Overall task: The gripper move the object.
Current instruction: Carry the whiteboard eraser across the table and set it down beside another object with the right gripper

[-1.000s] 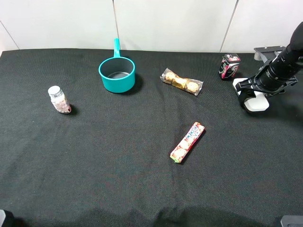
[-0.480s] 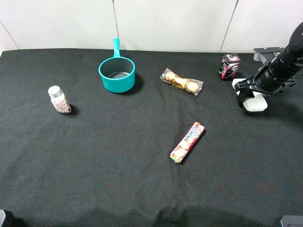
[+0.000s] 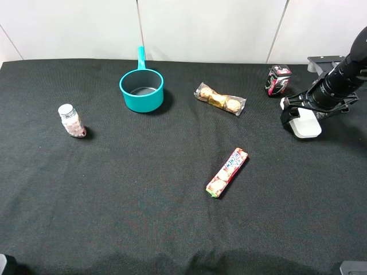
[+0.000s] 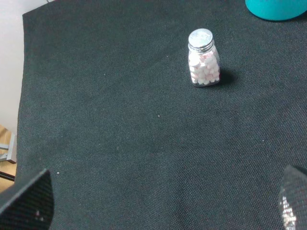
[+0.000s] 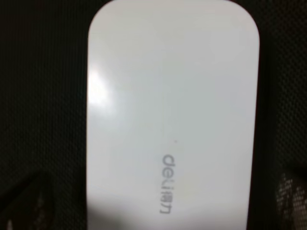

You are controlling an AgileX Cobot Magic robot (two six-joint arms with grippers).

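The right gripper (image 3: 303, 116) has spread its jaws wide off the white case (image 3: 305, 127), which lies flat between them on the black cloth (image 3: 172, 229) near its right edge, bare cloth in front, white wall (image 3: 206, 28) behind.

Black cloth table (image 3: 172, 229) bears teal pot (image 3: 141, 91), bottle (image 3: 71, 121), chocolates (image 3: 220, 99), candy roll (image 3: 227, 172), tin (image 3: 278, 80), white case (image 3: 304, 123)

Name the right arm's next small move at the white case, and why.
Probably lift the right hand straight up, clear of the white flat oblong case with rounded corners. Its fingers stand apart on either side, the case lies flat on the black cloth, slightly shifted from a second ago: seemingly released.
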